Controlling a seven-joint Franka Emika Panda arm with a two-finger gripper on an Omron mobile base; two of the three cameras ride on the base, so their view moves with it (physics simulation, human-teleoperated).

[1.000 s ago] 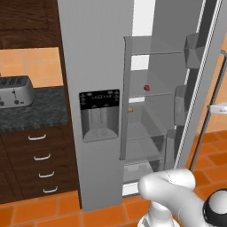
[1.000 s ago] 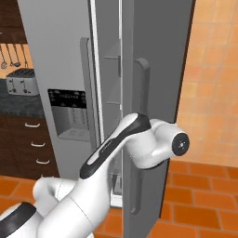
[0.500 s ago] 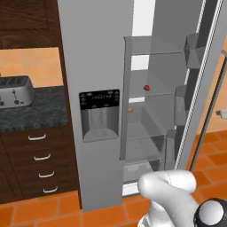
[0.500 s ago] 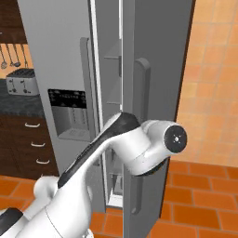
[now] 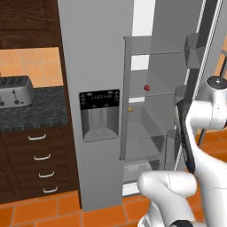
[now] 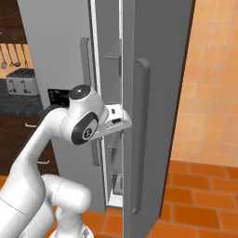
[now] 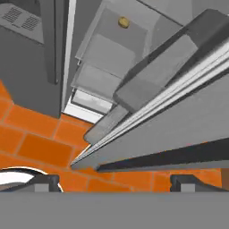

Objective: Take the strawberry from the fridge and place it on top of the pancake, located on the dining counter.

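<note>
Fridge (image 5: 95, 66) door open; strawberry (image 5: 146, 88) sits on a shelf up and left of the tool (image 7: 115, 181), deeper inside. Tool wide, empty, by the door edge.

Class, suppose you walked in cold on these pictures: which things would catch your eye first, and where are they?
The tall grey fridge stands with its right-hand door swung open, baring glass shelves. A tiny red strawberry sits on an upper shelf, with a small yellowish item one shelf lower. The white arm reaches toward the opening, its pincer open and empty above the orange floor tiles.
</note>
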